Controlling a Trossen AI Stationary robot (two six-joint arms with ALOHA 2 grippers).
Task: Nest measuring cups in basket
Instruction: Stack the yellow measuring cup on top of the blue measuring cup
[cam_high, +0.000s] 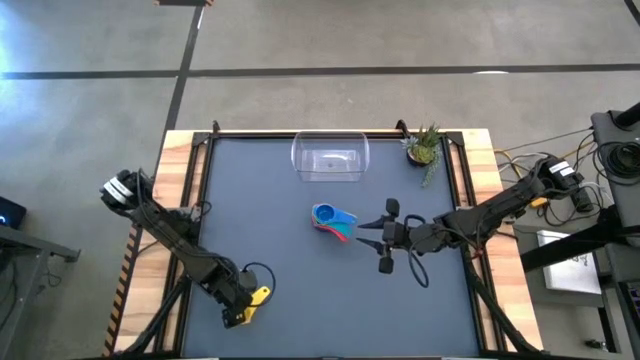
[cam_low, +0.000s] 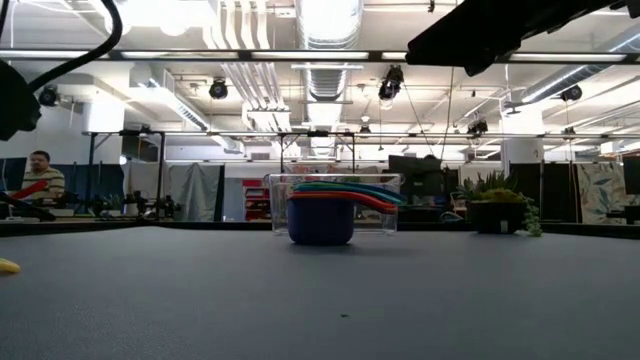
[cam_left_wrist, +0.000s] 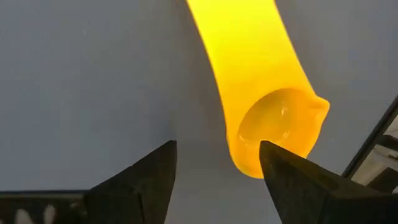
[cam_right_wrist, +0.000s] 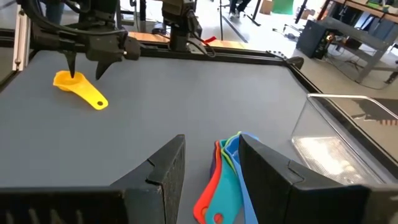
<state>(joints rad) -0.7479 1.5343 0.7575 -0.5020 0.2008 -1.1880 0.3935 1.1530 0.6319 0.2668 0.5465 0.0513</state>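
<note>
A: High view: left gripper (cam_high: 237, 312) at near-left corner of dark table mat (cam_high: 290, 300), over small yellow plastic measuring cup (cam_high: 259, 295). Fingers spread, nothing clamped.
B: Left wrist view confirms: yellow cup (cam_left_wrist: 273, 127) lying on mat, bowl just beside one dark fingertip (cam_left_wrist: 292, 180), handle pointing away. Contact with that finger: cannot tell.
A: Right wrist view adds what overhead misses: left gripper (cam_right_wrist: 84, 67) standing tips-down over the cup bowl (cam_right_wrist: 68, 81), handle sticking out sideways.
B: Right gripper (cam_high: 368, 240) mid-table, fingers parted, empty, just beside nested stack of coloured plastic cups (cam_high: 333, 221).
A: Low view: stack (cam_low: 322, 218) sitting on the mat in front of clear rectangular plastic basket (cam_low: 390, 205), not inside.
B: Overhead agrees: basket (cam_high: 330, 158) at far edge, no cups in it. Small potted green plant (cam_high: 424, 146) beside it. Seated person (cam_low: 40, 175) in the room behind, low view only.
</note>
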